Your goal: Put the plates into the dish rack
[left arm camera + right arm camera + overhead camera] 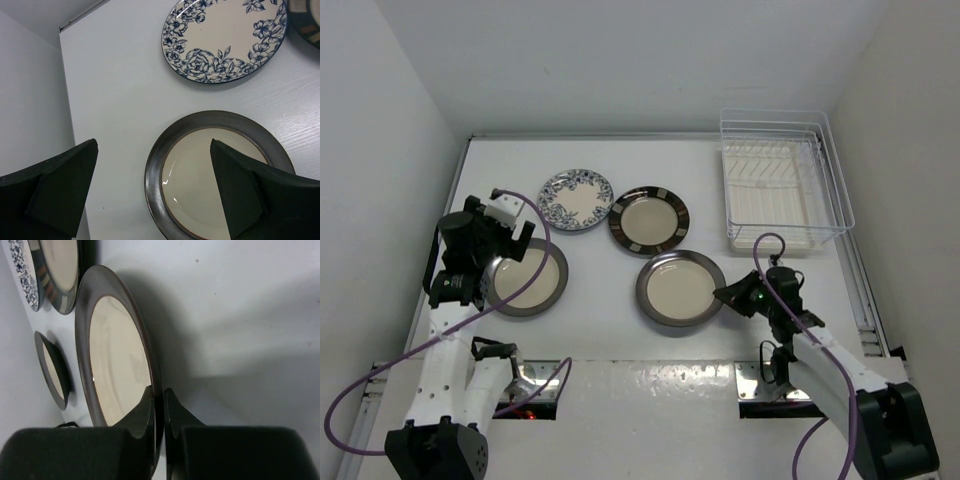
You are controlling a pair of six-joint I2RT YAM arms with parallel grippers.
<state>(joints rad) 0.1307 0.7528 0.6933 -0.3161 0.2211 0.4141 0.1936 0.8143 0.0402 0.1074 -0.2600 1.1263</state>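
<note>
Four plates lie on the white table. The blue floral plate [576, 200] is at the back left, the checked-rim plate [649, 221] beside it. A dark-rimmed cream plate [526, 281] lies front left; my left gripper [483, 262] hovers open over its left rim [156, 175], empty. Another dark-rimmed cream plate [680, 288] lies front centre; my right gripper [728, 294] is shut on its right rim [159, 405], one finger above and one below. The white wire dish rack [780, 185] stands at the back right with nothing in it.
White walls close in the table on the left, back and right. Purple cables [380, 375] loop from both arms. The rack's raised wire sides [832, 170] stand near the right wall.
</note>
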